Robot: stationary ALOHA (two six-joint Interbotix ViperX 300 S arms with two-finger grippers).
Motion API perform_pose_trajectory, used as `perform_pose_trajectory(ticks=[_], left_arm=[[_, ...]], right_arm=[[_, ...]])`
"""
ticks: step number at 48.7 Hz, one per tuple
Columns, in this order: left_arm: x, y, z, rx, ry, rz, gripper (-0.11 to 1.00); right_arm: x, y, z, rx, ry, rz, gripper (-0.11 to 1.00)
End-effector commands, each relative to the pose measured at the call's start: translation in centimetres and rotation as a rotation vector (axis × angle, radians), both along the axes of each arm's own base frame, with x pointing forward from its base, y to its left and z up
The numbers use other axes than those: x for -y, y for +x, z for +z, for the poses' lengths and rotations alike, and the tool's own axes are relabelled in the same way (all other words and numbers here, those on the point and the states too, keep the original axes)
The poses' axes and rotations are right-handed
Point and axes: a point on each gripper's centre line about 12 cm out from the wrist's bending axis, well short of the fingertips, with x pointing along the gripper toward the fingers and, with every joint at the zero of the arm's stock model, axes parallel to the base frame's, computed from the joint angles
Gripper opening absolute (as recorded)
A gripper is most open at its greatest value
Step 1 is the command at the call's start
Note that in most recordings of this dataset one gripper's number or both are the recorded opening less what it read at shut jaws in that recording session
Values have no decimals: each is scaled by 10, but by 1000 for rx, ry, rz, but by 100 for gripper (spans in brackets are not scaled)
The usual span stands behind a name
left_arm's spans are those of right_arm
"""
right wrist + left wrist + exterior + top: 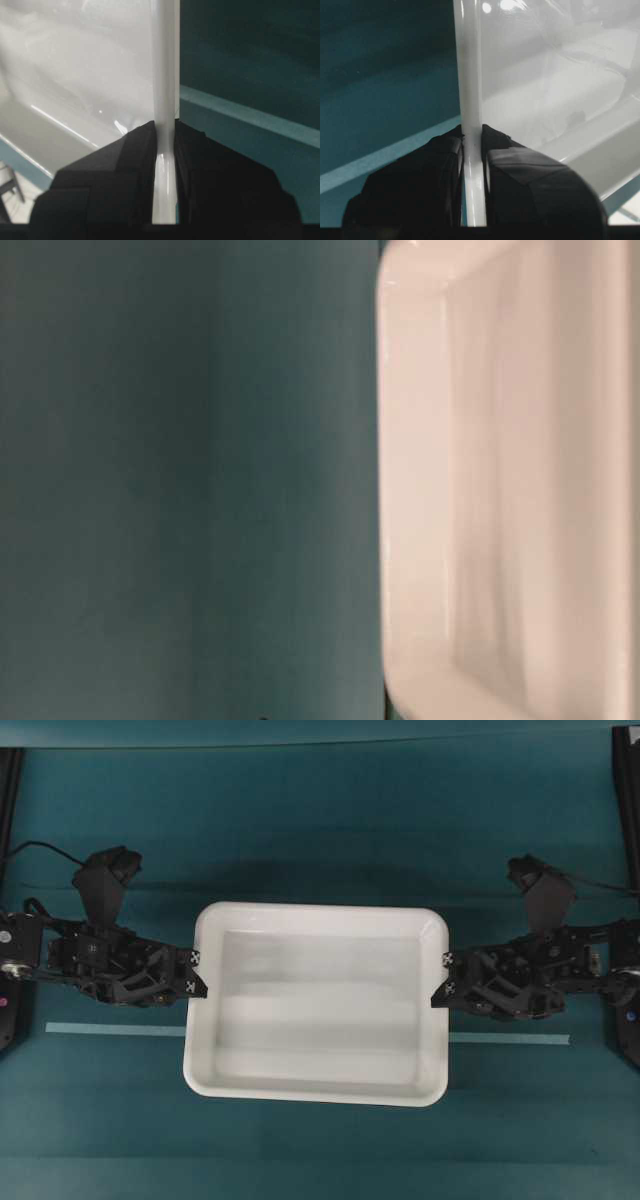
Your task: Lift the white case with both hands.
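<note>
White case [318, 1003] rim hides between pinching fingers [530, 175] of both grippers.

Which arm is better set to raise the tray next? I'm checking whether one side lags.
Neither; left and right look equally placed. The left claw is pinched on the left rim of the white tray, and the right claw on the right rim, at about the same point along each side, so both should lift together.
</note>
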Motion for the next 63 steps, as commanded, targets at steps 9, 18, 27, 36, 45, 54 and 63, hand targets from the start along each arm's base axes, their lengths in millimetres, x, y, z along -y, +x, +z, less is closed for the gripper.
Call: perform_pose_trajectory(ticks=[9,18,27,36,45,54,63], left_arm=[[-5,-8,-28,-71,2,11,6],[-6,-6,-44,-89,0,16,6],[-6,-3,-58,-121,-3,17,6],[-7,-2,-60,-127,-3,16,6],[-7,-2,-60,-126,-4,17,6],[-6,-2,-59,-124,-4,15,6],[-4,-1,-59,-118,-3,9,6]], right_arm=[[-1,-5,-28,-84,-5,5,10],[-1,-8,-40,-118,-8,2,10],[0,-8,-51,-142,-12,-1,10],[2,-6,-61,-156,-19,-7,10],[6,-2,-60,-136,-31,-11,10],[9,0,-59,-128,-47,3,10],[9,2,-57,-122,-48,4,10]])
